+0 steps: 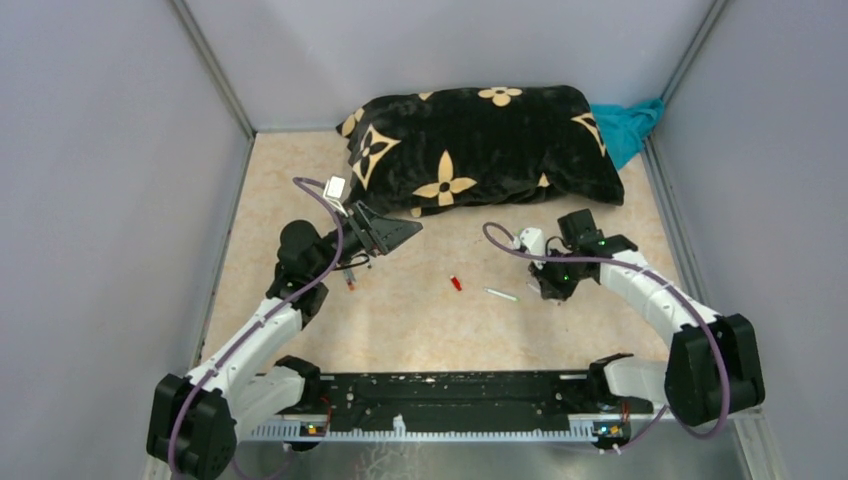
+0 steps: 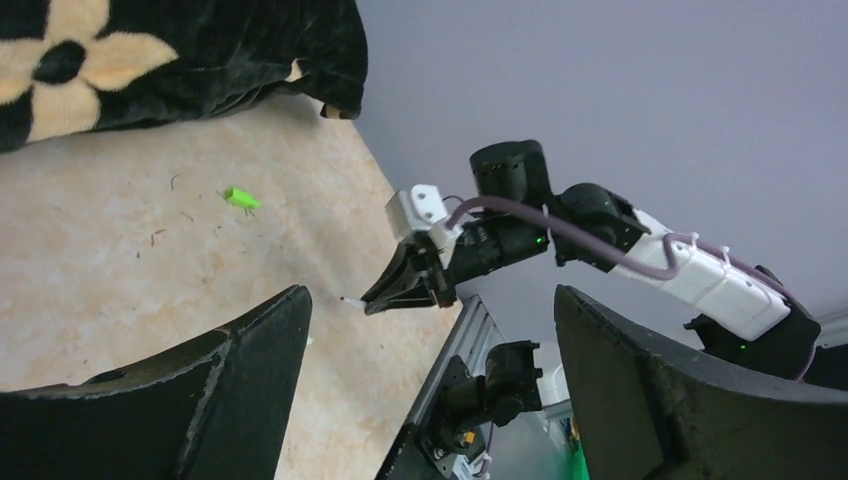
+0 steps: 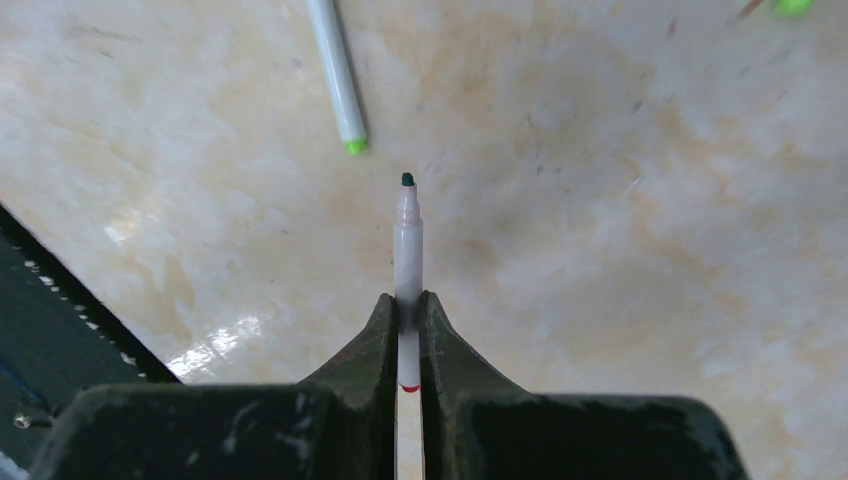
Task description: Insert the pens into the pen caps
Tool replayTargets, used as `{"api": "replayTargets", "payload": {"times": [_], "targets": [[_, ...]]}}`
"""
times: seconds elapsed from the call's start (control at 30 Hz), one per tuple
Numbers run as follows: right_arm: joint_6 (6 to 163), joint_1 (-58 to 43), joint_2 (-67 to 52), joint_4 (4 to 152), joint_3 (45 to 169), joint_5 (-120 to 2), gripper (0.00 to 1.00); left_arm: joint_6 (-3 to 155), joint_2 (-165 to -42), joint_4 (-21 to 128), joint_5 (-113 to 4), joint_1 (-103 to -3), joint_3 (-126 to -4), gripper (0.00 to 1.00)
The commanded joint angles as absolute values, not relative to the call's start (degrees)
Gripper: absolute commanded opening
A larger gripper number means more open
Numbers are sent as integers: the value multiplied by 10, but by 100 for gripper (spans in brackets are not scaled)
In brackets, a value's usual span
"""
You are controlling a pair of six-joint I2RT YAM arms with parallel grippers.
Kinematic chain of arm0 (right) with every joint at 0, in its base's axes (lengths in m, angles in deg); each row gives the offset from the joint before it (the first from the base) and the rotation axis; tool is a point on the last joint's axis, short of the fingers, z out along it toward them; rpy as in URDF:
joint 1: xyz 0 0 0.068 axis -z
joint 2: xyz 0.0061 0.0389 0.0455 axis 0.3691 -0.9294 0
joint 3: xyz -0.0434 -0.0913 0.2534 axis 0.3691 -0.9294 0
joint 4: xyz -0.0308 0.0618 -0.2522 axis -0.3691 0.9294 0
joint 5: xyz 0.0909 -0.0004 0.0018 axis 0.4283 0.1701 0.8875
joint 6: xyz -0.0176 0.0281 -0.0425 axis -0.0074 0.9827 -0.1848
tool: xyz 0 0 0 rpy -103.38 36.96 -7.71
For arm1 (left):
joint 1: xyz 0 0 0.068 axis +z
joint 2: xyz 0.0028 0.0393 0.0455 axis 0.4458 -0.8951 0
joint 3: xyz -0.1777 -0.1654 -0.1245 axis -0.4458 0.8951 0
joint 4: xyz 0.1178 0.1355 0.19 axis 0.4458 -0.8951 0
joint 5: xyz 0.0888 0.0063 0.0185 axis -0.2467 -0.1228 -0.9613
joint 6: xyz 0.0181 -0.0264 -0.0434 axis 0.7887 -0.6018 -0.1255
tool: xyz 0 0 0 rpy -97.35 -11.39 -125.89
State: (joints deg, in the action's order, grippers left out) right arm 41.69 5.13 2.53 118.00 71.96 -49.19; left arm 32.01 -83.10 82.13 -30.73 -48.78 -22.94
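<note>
Your right gripper (image 3: 407, 305) is pinching a white pen (image 3: 407, 235) between fully closed jaws, well in front of the black cushion (image 1: 480, 145) and off toward its right end. The pen is sticking straight out past the fingertips. Its dark green tip is pointing away from the wrist, and a red end is showing back between the fingers. It is being held above the table (image 1: 300, 180), not resting on it.

Your left gripper (image 1: 390, 232) is hanging just in front of the cushion's left end. Its fingers are spread wide and nothing is sitting between them.

A second white pen (image 1: 501, 294) is lying flat on the table in front of the cushion, just to the left of your right gripper. In the right wrist view it is showing a light green end near the held pen's tip, without touching it.

A red cap (image 1: 456, 283) is lying farther left of that pen, in front of the cushion's middle and well apart from it.

A green cap (image 2: 240, 198) is lying alone on the table near the cushion's front edge, apart from both grippers.
</note>
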Motion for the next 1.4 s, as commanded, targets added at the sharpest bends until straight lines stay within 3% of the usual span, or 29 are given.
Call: {"api": "replayTargets", "payload": {"times": [0.0,0.4,0.73,1.37], "targets": [[343,62,65,1262,829,-371,0,339,-839,902,-318,-493,-224,98],[347,62,33,1337,1022,-160,0,380,-804,896,-297,-499,-238,99],[548,62,12,1219,1055,12,0,425,-839,1000,-353,-609,-254,95],[676,61,34,1097,995,97,0,456,-1025,1030,-401,-725,-371,56]]}}
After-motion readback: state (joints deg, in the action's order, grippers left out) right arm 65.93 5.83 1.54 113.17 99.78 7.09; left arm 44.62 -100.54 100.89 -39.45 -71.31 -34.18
